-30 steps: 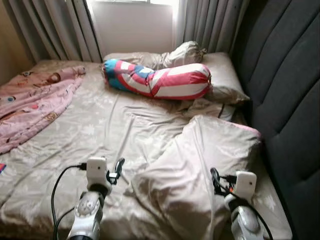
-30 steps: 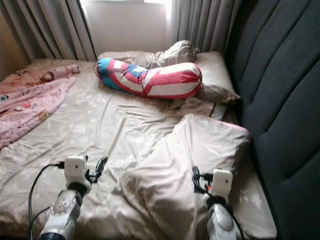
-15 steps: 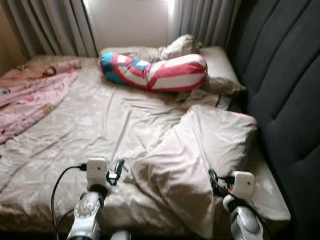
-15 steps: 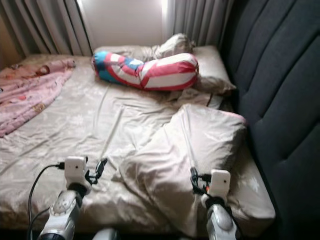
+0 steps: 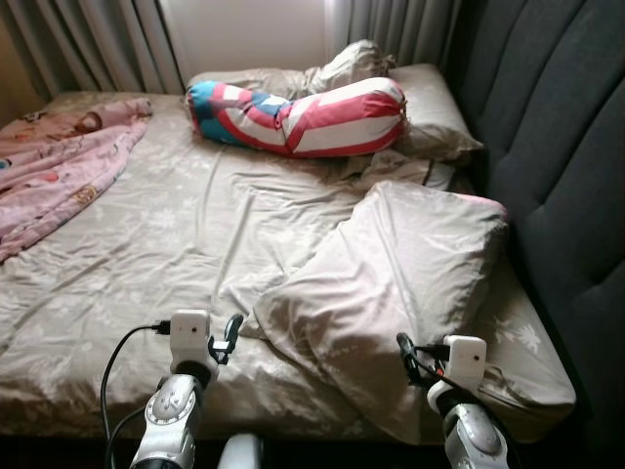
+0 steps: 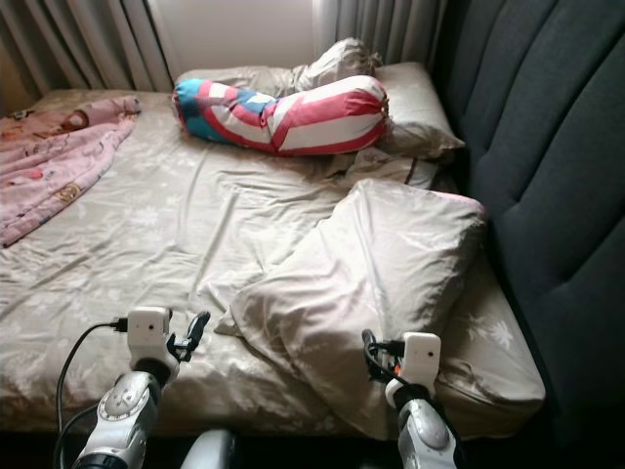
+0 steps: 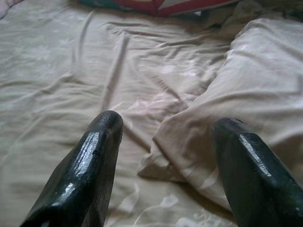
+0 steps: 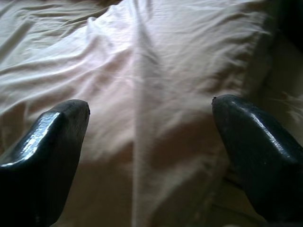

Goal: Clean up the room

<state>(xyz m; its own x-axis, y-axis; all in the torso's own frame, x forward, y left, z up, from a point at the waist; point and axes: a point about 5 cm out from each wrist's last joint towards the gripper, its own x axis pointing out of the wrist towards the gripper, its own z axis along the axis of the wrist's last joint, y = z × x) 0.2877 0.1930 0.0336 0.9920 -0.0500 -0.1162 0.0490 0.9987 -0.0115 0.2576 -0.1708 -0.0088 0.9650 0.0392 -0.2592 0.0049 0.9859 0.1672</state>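
Note:
A large beige pillow [image 5: 400, 274] lies askew on the right half of the bed, beside the dark headboard [image 5: 562, 147]. My left gripper [image 5: 232, 332] is open above the wrinkled beige sheet [image 5: 176, 244], just left of the pillow's near corner [image 7: 163, 161]. My right gripper [image 5: 405, 357] is open over the pillow's near edge, and the pillow [image 8: 156, 71] lies between its fingers, apart from them. A red, white and blue striped bolster [image 5: 303, 117] lies across the far end. A pink patterned blanket [image 5: 59, 166] is bunched at the far left.
More beige pillows [image 5: 435, 117] are stacked at the far right corner behind the bolster. Grey curtains [image 5: 98, 44] and a window hang beyond the bed. The padded headboard runs along the right side. The bed's near edge [image 5: 322, 430] is just below my grippers.
The whole picture has shifted: the camera has pulled back and the bed's near edge has come into view. Both grippers stay open in about the same pose.

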